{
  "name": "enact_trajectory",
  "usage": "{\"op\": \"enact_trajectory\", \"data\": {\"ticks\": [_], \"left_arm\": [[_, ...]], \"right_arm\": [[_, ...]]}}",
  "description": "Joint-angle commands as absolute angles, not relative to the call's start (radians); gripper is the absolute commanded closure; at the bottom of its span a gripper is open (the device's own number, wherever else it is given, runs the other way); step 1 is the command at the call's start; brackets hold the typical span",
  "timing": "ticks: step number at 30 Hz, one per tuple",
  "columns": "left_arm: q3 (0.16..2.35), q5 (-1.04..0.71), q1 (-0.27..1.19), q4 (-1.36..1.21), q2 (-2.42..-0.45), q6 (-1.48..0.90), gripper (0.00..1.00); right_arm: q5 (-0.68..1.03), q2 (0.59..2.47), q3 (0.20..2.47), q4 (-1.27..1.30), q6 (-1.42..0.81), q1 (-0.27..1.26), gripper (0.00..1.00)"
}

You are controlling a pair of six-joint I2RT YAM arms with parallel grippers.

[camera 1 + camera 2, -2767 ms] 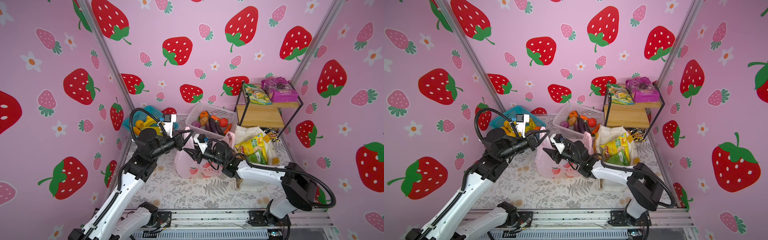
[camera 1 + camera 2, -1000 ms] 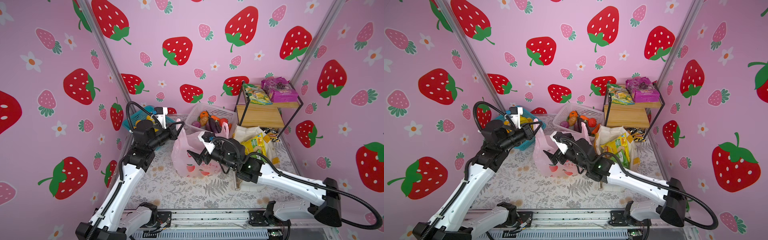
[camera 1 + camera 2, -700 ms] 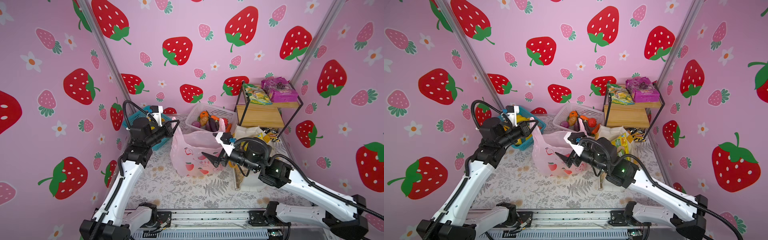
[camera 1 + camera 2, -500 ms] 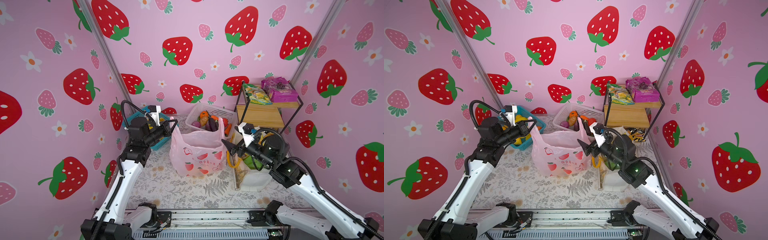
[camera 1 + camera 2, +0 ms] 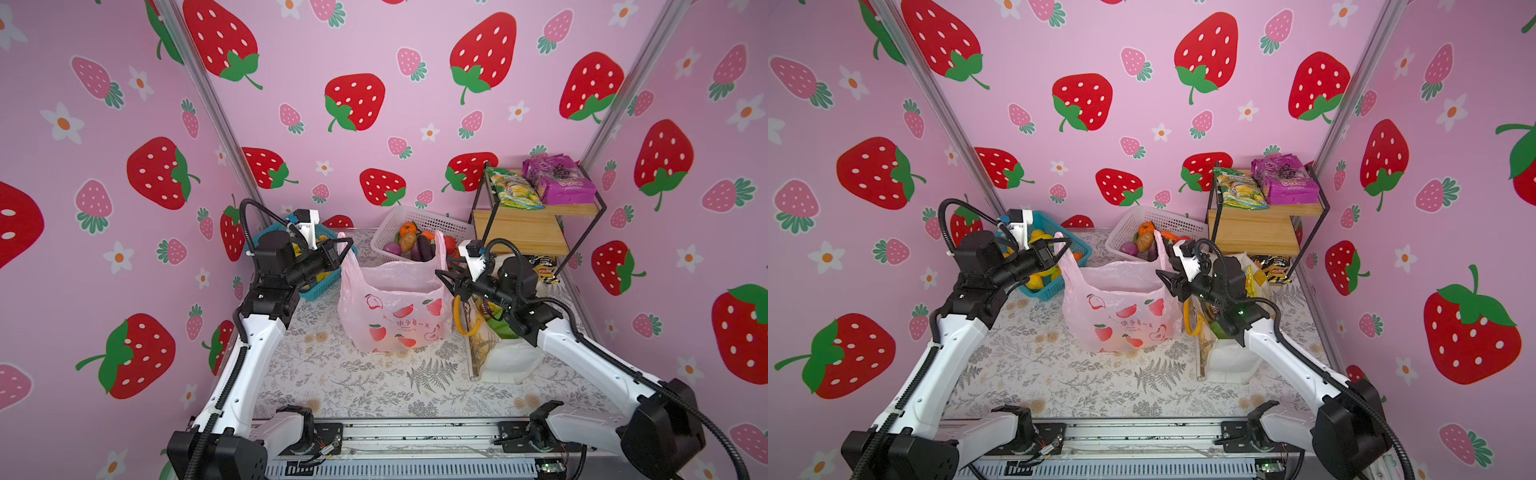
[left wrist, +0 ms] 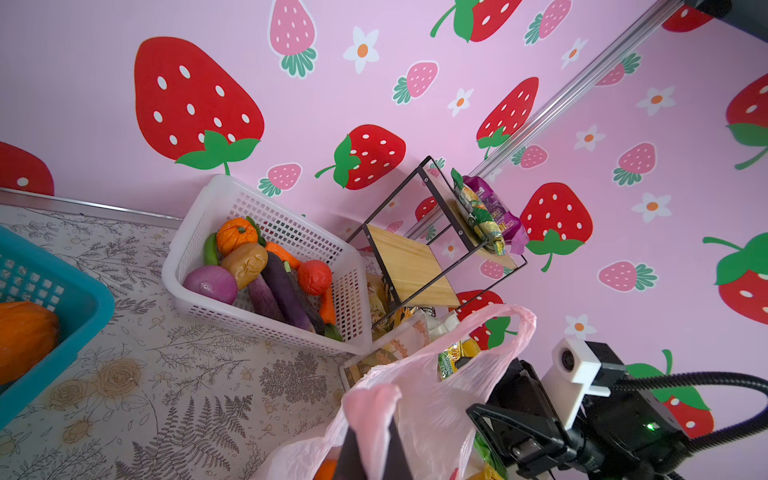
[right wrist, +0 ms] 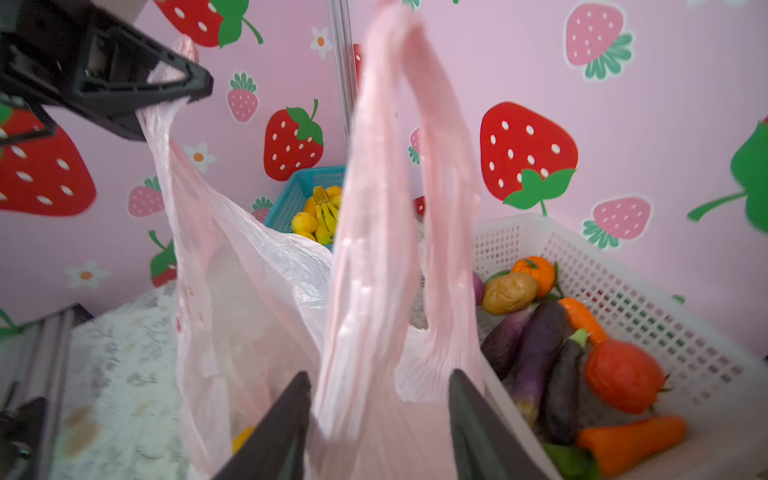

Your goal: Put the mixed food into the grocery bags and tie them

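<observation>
At mid-frame in both top views the pink bag (image 5: 395, 307) is standing open — left gripper (image 6: 371, 453) clamping one handle (image 6: 374, 407), right gripper (image 7: 380, 374) straddling the other handle (image 7: 386, 187), jaws apart and needing a square, full-width bite.

pink bag (image 7: 249, 316) handle upright between parted right jaws | other handle pinched by left jaws

Carrier bag (image 5: 395, 316) centre, tote (image 5: 507, 359) just right, vegetable basket (image 5: 415, 218) behind, fruit basket (image 6: 45, 278) behind-left, rack (image 5: 519, 232) back-right.
</observation>
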State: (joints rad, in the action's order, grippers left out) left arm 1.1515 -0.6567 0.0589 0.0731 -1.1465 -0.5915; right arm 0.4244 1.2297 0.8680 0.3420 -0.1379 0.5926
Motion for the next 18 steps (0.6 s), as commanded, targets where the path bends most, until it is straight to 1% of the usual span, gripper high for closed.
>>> {"op": "enact_trajectory", "data": {"ticks": [1,2,3,4,5,6,9,11,14,16,18], "left_arm": [[1.218,-0.672,0.046,0.059,-1.15,-0.587,1.0],[1.223,-0.659,0.042,0.063,-1.15,-0.58,0.97],[1.226,-0.637,0.043,0.066,-1.145,-0.573,0.89],[1.226,-0.617,0.043,0.066,-1.139,-0.566,0.84],[1.223,-0.595,0.041,0.063,-1.13,-0.561,0.75],[1.219,-0.575,0.043,0.062,-1.118,-0.558,0.65],[1.192,-0.49,0.044,0.065,-1.051,-0.536,0.46],[1.163,-0.417,0.053,0.069,-0.984,-0.521,0.34],[1.131,-0.322,0.103,0.085,-0.887,-0.486,0.25],[1.146,-0.287,0.174,0.122,-0.857,-0.435,0.25],[1.173,-0.266,0.287,0.15,-0.863,-0.378,0.25]], "right_arm": [[0.45,1.238,0.853,0.481,-0.196,0.593,0.64],[0.429,1.232,0.837,0.5,-0.219,0.596,0.69],[0.412,1.224,0.819,0.52,-0.241,0.6,0.73],[0.395,1.214,0.803,0.537,-0.259,0.608,0.77],[0.373,1.205,0.787,0.557,-0.281,0.616,0.81],[0.358,1.198,0.772,0.576,-0.301,0.626,0.84],[0.307,1.187,0.755,0.583,-0.333,0.657,0.9],[0.281,1.18,0.745,0.583,-0.346,0.672,0.94],[0.269,1.178,0.738,0.588,-0.374,0.682,0.96],[0.27,1.181,0.737,0.598,-0.385,0.689,0.96],[0.27,1.188,0.739,0.604,-0.385,0.699,0.97]]}}
